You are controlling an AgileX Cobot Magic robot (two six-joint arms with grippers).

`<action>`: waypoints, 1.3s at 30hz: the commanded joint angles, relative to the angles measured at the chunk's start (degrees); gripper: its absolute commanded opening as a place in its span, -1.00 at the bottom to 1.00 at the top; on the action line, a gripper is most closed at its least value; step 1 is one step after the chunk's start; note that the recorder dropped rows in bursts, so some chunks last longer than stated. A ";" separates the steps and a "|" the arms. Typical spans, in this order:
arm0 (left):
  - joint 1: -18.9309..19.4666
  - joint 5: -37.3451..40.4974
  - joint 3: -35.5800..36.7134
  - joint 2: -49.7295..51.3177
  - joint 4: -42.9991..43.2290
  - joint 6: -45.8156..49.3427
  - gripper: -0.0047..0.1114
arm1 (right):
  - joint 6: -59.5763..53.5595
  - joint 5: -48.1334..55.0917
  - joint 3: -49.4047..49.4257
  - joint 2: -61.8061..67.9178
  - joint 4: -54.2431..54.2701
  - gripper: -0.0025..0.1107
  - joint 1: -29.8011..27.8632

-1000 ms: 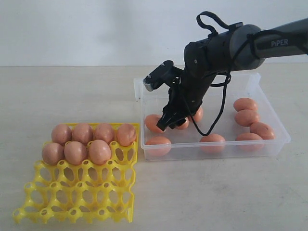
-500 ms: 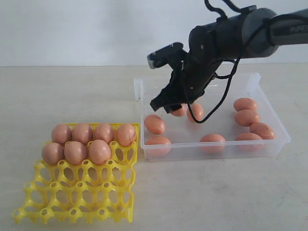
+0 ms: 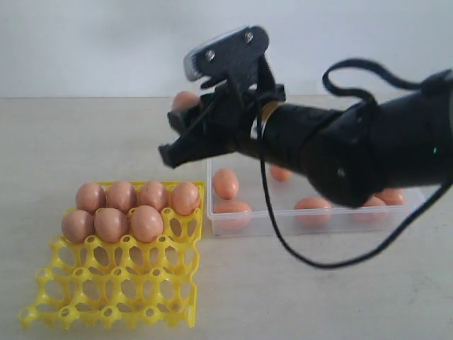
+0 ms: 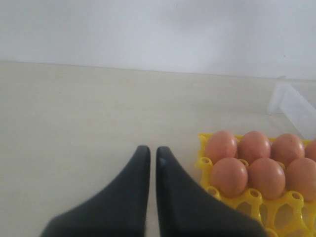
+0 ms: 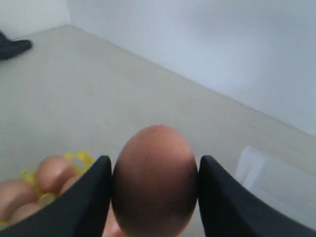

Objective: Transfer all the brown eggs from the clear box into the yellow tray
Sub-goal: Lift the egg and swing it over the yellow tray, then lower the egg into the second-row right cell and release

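Brown shell fills the middle of the right wrist view: one brown egg (image 3: pixel 185 100) is clamped in my right gripper (image 5: pixel 154 165), with a black finger (image 5: pixel 91 195) pressed against each side of it. In the exterior view this egg hangs clear of the pale table (image 3: pixel 340 297). It lies outside the left end wall of the clear box (image 3: pixel 212 170) and sits higher in the view than the far right corner of the yellow tray (image 3: pixel 106 283). How far back it lies I cannot tell. My right arm (image 3: pixel 354 156) reaches across in front of the box and hides much of its floor. Six brown eggs (image 3: pixel 226 183) show inside the box: two close to its left end wall, one against its near wall, one half covered by my arm towards the far wall, and two near its right end. The tray stands on the table just beside the box's near left corner, without visibly touching it. It carries seven eggs (image 3: pixel 121 195): four fill the row along its far edge, and three sit in the next row, counted from its left edge. My left gripper (image 4: pixel 150 153) appears only in the left wrist view. Its two dark fingertips lie together with a thin slit between them and hold nothing. It hovers over bare table near a corner of the tray, apart from the eggs seated there, and a corner of the clear box shows beyond the tray.
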 commanded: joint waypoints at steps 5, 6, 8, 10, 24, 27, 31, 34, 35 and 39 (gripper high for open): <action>-0.36 -0.41 0.23 -0.20 0.31 -0.01 -0.85 | -0.04 -7.29 6.21 -0.71 6.96 -0.96 11.31; -0.36 -0.41 0.23 -0.20 0.31 -0.01 -0.85 | -0.04 -7.03 6.94 -0.57 7.93 -0.96 12.16; -0.36 -0.41 0.23 -0.20 0.31 -0.01 -0.85 | -0.04 -6.91 8.30 0.48 8.44 -0.96 13.07; -0.36 -0.41 0.23 -0.20 0.31 -0.01 -0.85 | -0.14 -7.33 9.61 2.41 9.12 -0.96 13.52; -0.36 -0.41 0.23 -0.20 0.31 -0.01 -0.85 | -6.85 -15.50 10.43 10.62 20.58 -0.96 13.52; -0.36 -0.41 0.23 -0.20 0.31 -0.01 -0.85 | -7.31 -16.48 10.43 12.54 20.58 -0.96 13.52; -0.36 -0.41 0.23 -0.20 0.31 -0.01 -0.85 | -7.31 -17.40 10.43 13.37 20.58 -0.96 13.52; -0.36 -0.41 0.23 -0.20 0.31 -0.01 -0.85 | -7.43 -17.39 10.43 13.50 20.58 -0.96 13.52; -0.36 -0.41 0.23 -0.20 0.31 -0.01 -0.85 | -7.84 -17.39 10.43 13.50 20.58 -0.96 13.52; -0.36 -0.41 0.23 -0.20 0.31 -0.01 -0.85 | -9.46 -17.84 10.43 13.50 20.58 -0.96 13.52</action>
